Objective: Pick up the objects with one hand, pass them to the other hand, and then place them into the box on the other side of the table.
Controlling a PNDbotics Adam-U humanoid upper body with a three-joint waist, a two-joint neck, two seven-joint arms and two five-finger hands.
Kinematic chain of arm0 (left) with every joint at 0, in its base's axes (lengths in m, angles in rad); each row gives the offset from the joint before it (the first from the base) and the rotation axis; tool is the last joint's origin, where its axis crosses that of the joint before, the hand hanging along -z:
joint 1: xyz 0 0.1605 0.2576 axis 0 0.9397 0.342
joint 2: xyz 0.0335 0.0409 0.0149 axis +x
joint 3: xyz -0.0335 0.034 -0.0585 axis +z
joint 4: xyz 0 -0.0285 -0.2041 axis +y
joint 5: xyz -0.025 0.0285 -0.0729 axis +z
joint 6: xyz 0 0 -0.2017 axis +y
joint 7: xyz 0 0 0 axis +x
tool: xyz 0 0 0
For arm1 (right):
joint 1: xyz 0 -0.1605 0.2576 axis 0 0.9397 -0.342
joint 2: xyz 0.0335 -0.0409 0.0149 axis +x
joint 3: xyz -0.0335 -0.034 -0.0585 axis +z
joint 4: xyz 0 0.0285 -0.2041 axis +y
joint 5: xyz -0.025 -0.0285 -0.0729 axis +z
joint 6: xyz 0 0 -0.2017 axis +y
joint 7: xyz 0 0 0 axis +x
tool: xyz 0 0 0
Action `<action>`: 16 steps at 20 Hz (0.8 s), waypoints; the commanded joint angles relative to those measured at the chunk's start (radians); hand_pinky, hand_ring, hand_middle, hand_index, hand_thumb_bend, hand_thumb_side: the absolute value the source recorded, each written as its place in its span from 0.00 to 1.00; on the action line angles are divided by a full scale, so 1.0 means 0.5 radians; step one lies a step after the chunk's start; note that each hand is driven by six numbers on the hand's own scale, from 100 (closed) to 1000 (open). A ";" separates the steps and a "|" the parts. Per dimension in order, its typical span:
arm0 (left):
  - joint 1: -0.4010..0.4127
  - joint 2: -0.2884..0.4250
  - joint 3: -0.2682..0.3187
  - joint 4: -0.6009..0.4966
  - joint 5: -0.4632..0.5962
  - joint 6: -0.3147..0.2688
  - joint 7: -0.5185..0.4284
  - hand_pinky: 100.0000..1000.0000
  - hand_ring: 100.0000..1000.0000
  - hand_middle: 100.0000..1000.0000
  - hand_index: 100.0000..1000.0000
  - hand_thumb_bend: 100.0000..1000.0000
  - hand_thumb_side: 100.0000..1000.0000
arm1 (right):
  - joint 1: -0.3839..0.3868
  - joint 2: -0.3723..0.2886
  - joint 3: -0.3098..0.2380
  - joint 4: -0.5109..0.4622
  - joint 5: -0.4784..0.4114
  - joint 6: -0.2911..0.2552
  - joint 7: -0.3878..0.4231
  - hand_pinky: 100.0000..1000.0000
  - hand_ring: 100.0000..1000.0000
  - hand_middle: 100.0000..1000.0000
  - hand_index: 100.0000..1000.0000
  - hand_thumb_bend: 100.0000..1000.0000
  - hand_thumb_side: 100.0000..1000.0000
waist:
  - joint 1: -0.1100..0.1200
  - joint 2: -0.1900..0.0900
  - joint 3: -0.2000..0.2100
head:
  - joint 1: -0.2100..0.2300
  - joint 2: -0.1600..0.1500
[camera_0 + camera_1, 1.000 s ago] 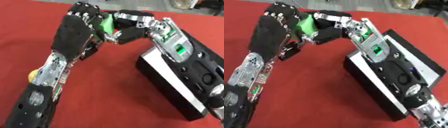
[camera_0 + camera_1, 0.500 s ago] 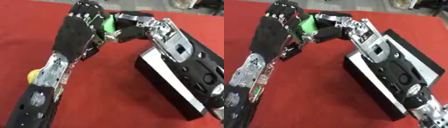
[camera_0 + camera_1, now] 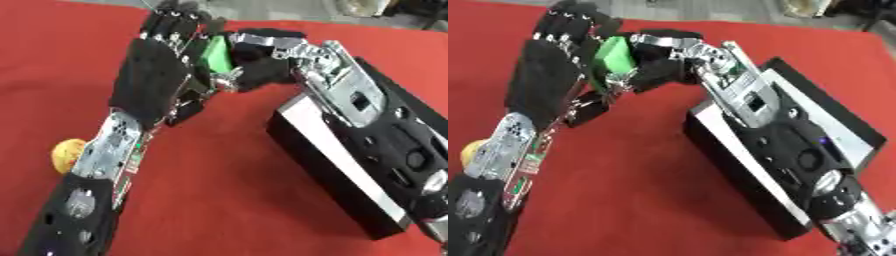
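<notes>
Above the far middle of the table: two black-and-silver robot hands meet over a red cloth, with a small green block between them.
Green block: point(image 3: 614, 54) bright green, boxy, held in the air between the two palms, well clear of the red table point(image 3: 649, 200).
Left robot hand: point(image 3: 557, 75) comes up from the lower left, palm toward the block; its fingers reach up alongside the block and look fairly straight, resting against it more than wrapping it.
Right robot hand: point(image 3: 658, 60) reaches in from the right, fingers curled round the block's far side.
Change: over the past second both hands sit in nearly the same place; the block has stayed pressed between them, and the left fingers seem a little straighter.
Meaning for the task: this looks like the hand-over step, with the block passing to the right robot hand.
Box: point(image 3: 710, 145) black, with a pale inner floor, on the table at the right, under the right forearm; it holds nothing visible.
Other object: a yellow rounded thing point(image 3: 66, 155) lies on the table at the left edge, beside the left forearm.
Still to do: release by the left robot hand, then placing in the box.
</notes>
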State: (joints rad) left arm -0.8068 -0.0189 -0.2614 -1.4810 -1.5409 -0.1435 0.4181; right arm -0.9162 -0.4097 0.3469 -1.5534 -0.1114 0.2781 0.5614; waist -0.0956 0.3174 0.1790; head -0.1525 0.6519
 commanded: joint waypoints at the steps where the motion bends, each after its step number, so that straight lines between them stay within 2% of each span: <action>1: -0.013 0.006 0.028 -0.019 -0.018 0.039 -0.003 0.85 0.81 0.67 0.83 0.51 0.16 | -0.020 -0.057 -0.027 -0.032 0.001 -0.018 -0.003 0.96 0.92 0.66 0.75 0.00 0.24 | -0.004 -0.044 -0.006 | -0.003 0.008; 3: -0.010 0.006 0.030 -0.018 -0.021 0.047 -0.006 0.85 0.81 0.67 0.83 0.51 0.16 | -0.018 -0.059 -0.027 -0.031 0.001 -0.021 -0.006 0.96 0.92 0.66 0.75 0.00 0.24 | -0.004 -0.044 -0.006 | -0.003 0.009; 4: -0.005 0.009 0.036 -0.015 -0.022 0.052 -0.009 0.85 0.81 0.68 0.84 0.55 0.21 | -0.013 -0.064 -0.030 -0.030 0.001 -0.023 -0.009 0.96 0.92 0.66 0.74 0.00 0.23 | -0.005 -0.046 -0.008 | -0.002 0.013; 11: 0.060 0.090 0.070 -0.002 -0.048 0.082 -0.022 0.83 0.80 0.67 0.82 0.54 0.18 | 0.057 -0.136 -0.073 -0.044 -0.035 -0.048 -0.061 0.96 0.92 0.66 0.75 0.00 0.22 | 0.002 -0.079 -0.030 | 0.018 0.049; 16: 0.132 0.206 0.063 0.003 -0.013 0.062 -0.043 0.81 0.78 0.64 0.78 0.44 0.17 | 0.128 -0.209 -0.116 -0.079 -0.083 -0.042 -0.095 0.96 0.93 0.67 0.76 0.00 0.21 | 0.017 -0.116 -0.054 | 0.024 0.080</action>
State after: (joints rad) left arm -0.7305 0.0635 -0.2314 -1.4684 -1.5532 -0.1102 0.4008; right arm -0.8393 -0.4802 0.3074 -1.5713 -0.1416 0.2568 0.5204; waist -0.0952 0.3062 0.1530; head -0.1427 0.6855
